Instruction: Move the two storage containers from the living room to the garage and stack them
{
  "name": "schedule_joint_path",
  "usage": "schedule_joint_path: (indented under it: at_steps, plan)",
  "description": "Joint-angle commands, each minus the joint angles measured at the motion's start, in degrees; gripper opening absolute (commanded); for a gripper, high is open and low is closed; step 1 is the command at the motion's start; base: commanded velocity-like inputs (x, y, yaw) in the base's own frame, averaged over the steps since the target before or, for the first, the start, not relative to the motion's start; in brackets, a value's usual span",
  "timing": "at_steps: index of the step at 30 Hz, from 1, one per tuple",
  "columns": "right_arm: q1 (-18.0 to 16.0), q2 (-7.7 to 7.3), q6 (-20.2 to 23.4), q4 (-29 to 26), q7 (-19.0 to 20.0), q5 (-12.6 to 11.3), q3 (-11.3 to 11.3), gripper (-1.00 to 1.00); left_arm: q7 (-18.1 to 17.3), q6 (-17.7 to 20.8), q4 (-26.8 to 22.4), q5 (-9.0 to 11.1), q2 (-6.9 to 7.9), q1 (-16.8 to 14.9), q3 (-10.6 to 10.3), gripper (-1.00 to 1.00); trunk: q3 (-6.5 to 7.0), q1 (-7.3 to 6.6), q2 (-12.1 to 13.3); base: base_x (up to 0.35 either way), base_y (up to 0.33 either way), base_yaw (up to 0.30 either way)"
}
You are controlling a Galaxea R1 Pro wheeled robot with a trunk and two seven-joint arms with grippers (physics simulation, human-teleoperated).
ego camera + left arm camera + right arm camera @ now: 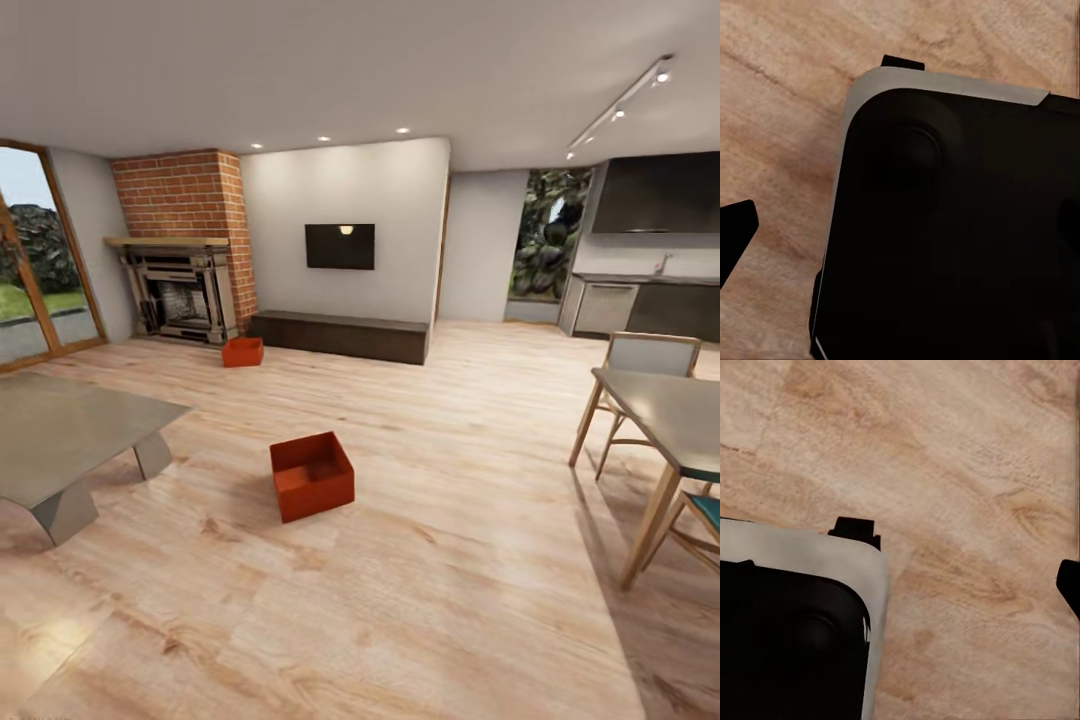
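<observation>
I stand in the living room on its light wood-plank floor (pixel 450 560). One orange-red storage container (pixel 312 476) sits open-topped on the planks a few steps ahead, slightly left of centre. The other storage container (pixel 243 351) rests farther back, between the brick fireplace (pixel 185 290) and the long dark bench (pixel 340 335). In the left wrist view a dark fingertip (pixel 735 232) pokes in at the edge above the planks. The right wrist view has a dark fingertip (pixel 1069 585) at its edge too. Nothing is held that I can see. The garage is out of view.
A low grey table (pixel 60 440) stands close on the left. On the right are a dining table (pixel 670 410) and chairs (pixel 650 355). A black screen (pixel 340 246) hangs over the bench. My black base (pixel 960 225) (pixel 787 637) lies under both wrists.
</observation>
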Motion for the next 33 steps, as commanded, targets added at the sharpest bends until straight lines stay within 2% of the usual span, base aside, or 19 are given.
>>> schedule_joint_path:
  at_steps: [1, 21, 33]
  plan:
    - [-0.06, 0.02, -0.32, 0.16, 0.26, -0.59, 0.44, 1.0, 0.0, -0.09, -0.05, 0.35, 0.0, 0.01, 0.01, 1.0, -0.05, 0.03, -0.03, 0.291, -0.171, 0.269]
    - [-0.06, 0.01, -0.38, 0.16, 0.26, -0.6, 0.44, 1.0, -0.05, -0.52, -0.07, 0.44, 0.07, 0.01, 0.03, 1.0, -0.05, 0.03, -0.03, 0.291, -0.168, 0.269]
    - [-0.06, 0.02, -0.39, 0.16, 0.26, -0.66, 0.42, 1.0, -0.05, -0.44, -0.06, 0.45, 0.09, 0.01, 0.1, 1.0, -0.05, 0.03, -0.03, 0.303, -0.101, 0.269]
